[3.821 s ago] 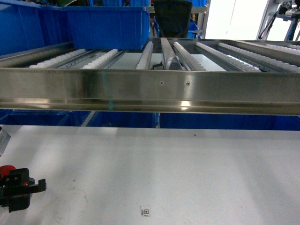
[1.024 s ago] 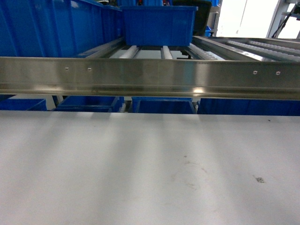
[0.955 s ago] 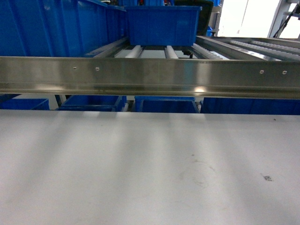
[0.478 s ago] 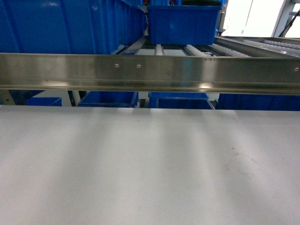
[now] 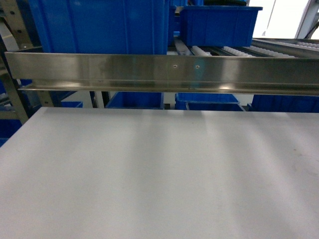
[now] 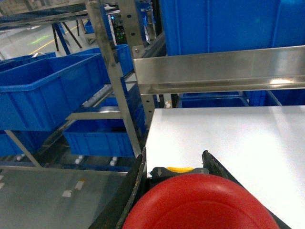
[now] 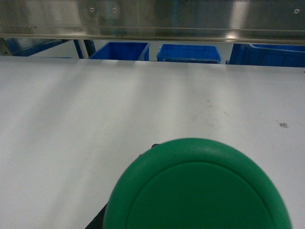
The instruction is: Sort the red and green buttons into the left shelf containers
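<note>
Here, left end effector clamped on red button, smooth domed cap, over white table left edge beside blue bins. Right end effector: fingers barely seen, state undeterminable; glossy round green button fills its view above table.

Red domed button filling left wrist view, green round button filling right wrist view, blue bins on shelf

Little of me shows. In the left wrist view my left pincer appears as two dark, near-black fingers with matte, slightly worn edges, slanting up from the bottom edge. Between them sits a small yellow part on a black block. Nothing of my body shows in the head view, and only a dark sliver of my right pincer in the right wrist view.
</note>
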